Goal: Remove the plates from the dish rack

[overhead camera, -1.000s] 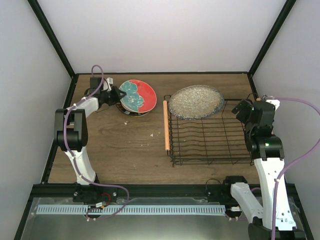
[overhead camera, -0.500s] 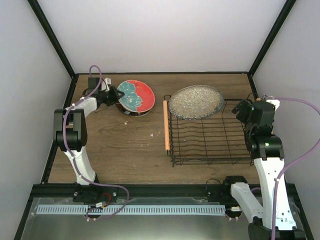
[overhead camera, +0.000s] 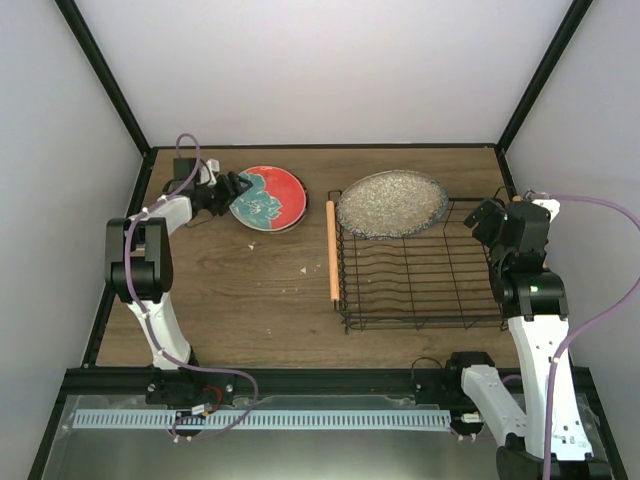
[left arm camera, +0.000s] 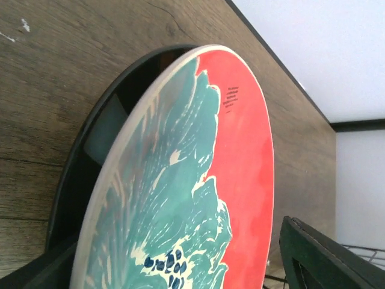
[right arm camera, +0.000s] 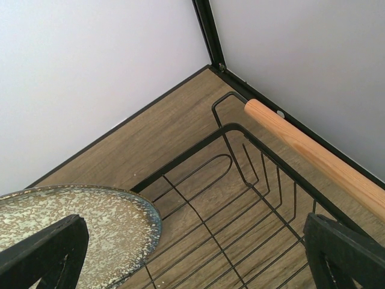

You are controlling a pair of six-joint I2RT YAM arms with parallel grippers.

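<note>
The red plate with a teal flower (overhead camera: 270, 197) (left arm camera: 240, 150) lies at the back left of the table on a dark-rimmed plate (left arm camera: 75, 180). My left gripper (overhead camera: 233, 187) (left arm camera: 180, 268) is open at the plate's left rim, one finger on each side and a gap showing beside the right finger (left arm camera: 319, 256). The large grey speckled plate (overhead camera: 391, 204) (right arm camera: 66, 232) leans on the back left edge of the black wire dish rack (overhead camera: 440, 300) (right arm camera: 240, 180). My right gripper (overhead camera: 491, 222) (right arm camera: 192, 268) hangs wide open and empty over the rack's back right corner.
Wooden rod handles run along the rack's left side (overhead camera: 332, 250) and right side (right arm camera: 313, 150). Walls with black frame posts close the table at the back and on both sides. A few small crumbs (overhead camera: 304, 270) lie on the wood between the plates and the rack.
My left gripper has opened and let go of the red plate, which has dropped from tilted to lying nearly flat. The right arm has not moved.
</note>
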